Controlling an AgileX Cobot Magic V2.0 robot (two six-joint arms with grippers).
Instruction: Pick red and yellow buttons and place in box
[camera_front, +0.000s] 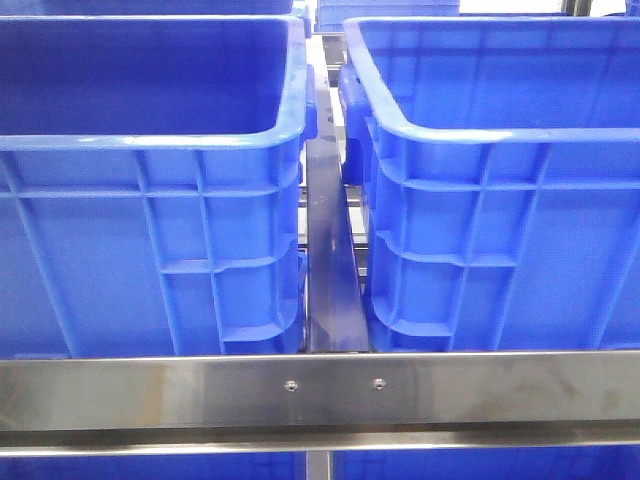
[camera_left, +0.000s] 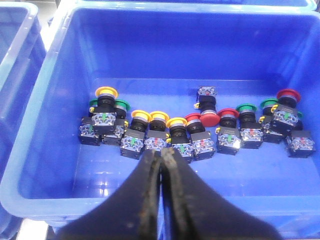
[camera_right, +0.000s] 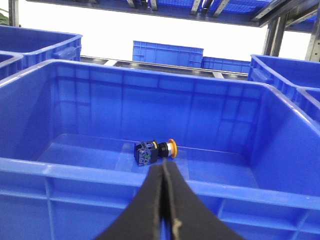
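Crates fill our forward view: two blue bins, the left bin (camera_front: 150, 200) and the right bin (camera_front: 500, 200), stand side by side behind a steel rail (camera_front: 320, 392), with a dark strip (camera_front: 328, 260) running between them. Neither arm shows in that view.

From our left wrist we look down into a blue supply bin (camera_left: 55, 115) where push buttons lie in a loose row across the floor: yellow-capped buttons (camera_left: 150, 120), red-capped buttons (camera_left: 209, 118) and green-capped buttons (camera_left: 246, 108), many touching their neighbours. Our left gripper (camera_left: 161, 165) hangs above the near end of that row, its jaws pressed together and holding nothing.

From our right wrist we see a second box (camera_right: 150, 90) with a single yellow button (camera_right: 155, 151) lying on its side on the floor. Our right gripper (camera_right: 163, 185) sits over the near rim, jaws closed and empty.
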